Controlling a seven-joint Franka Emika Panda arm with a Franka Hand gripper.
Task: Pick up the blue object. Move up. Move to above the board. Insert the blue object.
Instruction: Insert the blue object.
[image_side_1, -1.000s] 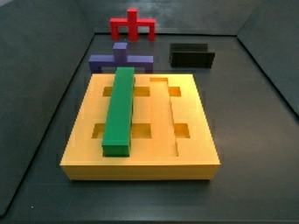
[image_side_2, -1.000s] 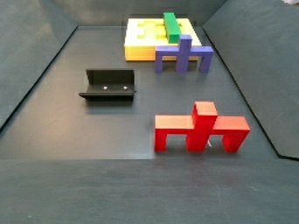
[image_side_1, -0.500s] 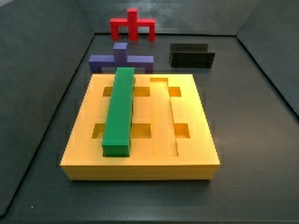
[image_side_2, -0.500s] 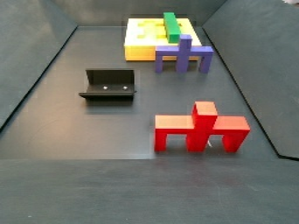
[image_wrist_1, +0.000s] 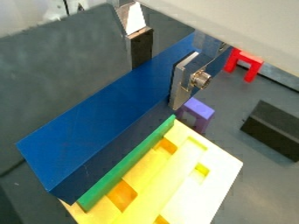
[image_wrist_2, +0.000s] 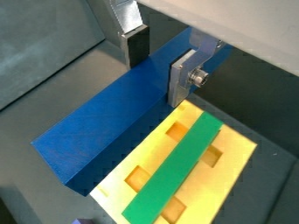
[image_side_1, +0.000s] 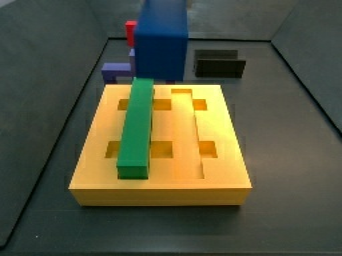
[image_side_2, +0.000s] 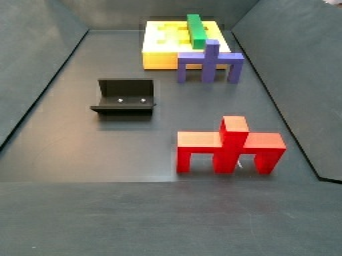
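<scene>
The gripper (image_wrist_1: 162, 63) holds the long, deep-blue bar (image_wrist_1: 117, 118) clamped between its jaws, above the yellow board (image_side_1: 214, 165) where a green bar (image_side_1: 136, 125) lies.

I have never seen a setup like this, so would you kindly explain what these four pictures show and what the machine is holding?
It is a robot arm with a two-finger gripper. Two cameras ride on its wrist and look down past the fingers; two more are fixed beside the table. In both wrist views the fingers clamp a long blue bar, hanging above a yellow board. In a side view the bar shows in the air over the board's far end. A green bar already lies in one groove. On the floor are also a purple cross-shaped piece, a red piece and a dark fixture.
</scene>
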